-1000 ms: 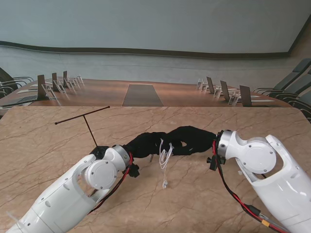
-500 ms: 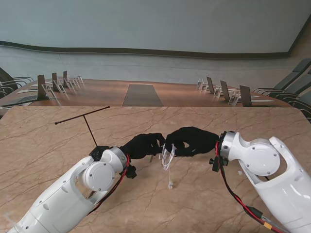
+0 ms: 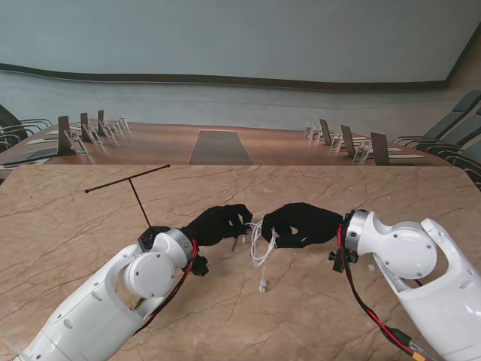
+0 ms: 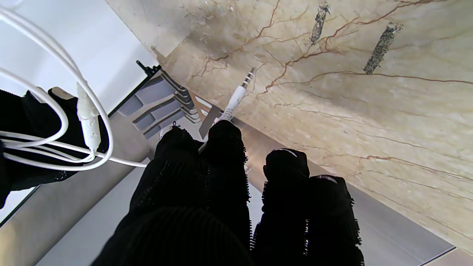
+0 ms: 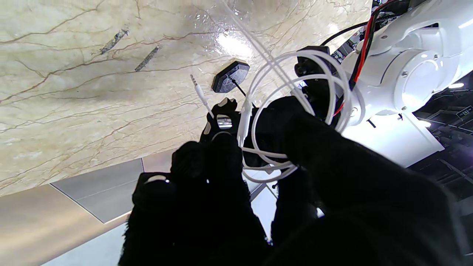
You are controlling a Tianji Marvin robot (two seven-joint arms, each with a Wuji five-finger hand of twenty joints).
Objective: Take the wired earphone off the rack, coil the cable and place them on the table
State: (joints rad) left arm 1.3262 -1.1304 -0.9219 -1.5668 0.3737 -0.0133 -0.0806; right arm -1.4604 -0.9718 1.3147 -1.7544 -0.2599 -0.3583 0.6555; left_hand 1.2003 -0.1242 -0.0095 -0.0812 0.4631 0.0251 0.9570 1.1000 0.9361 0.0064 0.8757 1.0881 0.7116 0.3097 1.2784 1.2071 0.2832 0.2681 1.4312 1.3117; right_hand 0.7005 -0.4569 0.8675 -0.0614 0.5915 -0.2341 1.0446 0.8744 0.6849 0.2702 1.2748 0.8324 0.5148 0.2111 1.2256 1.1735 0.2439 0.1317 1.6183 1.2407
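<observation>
1. The wired earphone [image 3: 259,242] is off the rack and hangs in white loops between the two black-gloved hands, above the middle of the tabletop [image 3: 316,301]; one strand drops from the loops nearer to me and ends in a small white piece just above or on the marble, I cannot tell which.
2. In the right wrist view the cable [image 5: 295,111] makes several rough rings around the right robot hand [image 3: 301,224], with a slim inline piece on one strand.
3. The audio plug [image 4: 242,90] sticks out past the fingertips [image 4: 225,135] of the left robot hand [image 3: 218,223], its metal tip pointing toward the marble without touching it.
4. The right robot hand is closed on the looped cable, fingers curled around the bundle.
5. The left robot hand pinches the plug end of the same cable between its curled fingers; the two hands sit near each other with a small gap bridged by the loops.
6. The rack [image 3: 135,189], a thin black T-shaped stand, rises from a dark hexagonal base [image 5: 231,76] just beside the left wrist, farther from me and to the left of the hands; nothing hangs on its crossbar.
</observation>
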